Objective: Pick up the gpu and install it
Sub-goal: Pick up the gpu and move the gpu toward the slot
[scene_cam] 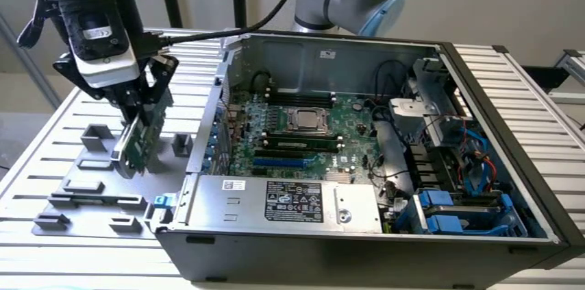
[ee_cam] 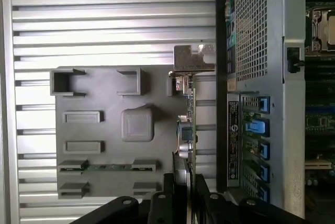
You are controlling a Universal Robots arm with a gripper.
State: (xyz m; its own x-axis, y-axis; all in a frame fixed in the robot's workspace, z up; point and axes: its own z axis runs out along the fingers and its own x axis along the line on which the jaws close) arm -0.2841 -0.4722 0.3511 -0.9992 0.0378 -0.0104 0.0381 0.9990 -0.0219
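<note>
- The open computer case (scene_cam: 366, 262) held a motherboard (scene_cam: 302, 132) and a silver power-supply box (scene_cam: 292, 201).
- The grey tray (scene_cam: 92, 214) beside it held one memory stick (ee_cam: 107, 167).
- The gripper (scene_cam: 142, 108) pointed down over the tray, clamped on the upright gpu (scene_cam: 137, 142).

Matt grey plastic tray (ee_cam: 89, 103) — gpu (scene_cam: 139, 140) with silvery metal bracket (ee_cam: 192, 57)

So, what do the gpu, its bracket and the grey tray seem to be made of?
The gpu: green circuit-board laminate, matte, dotted with small soldered parts. Its bracket: bare metal, probably steel, judging by its silvery shine. The grey tray: likely matte plastic, given its even colour and rounded moulded shapes; I cannot be sure.
</note>
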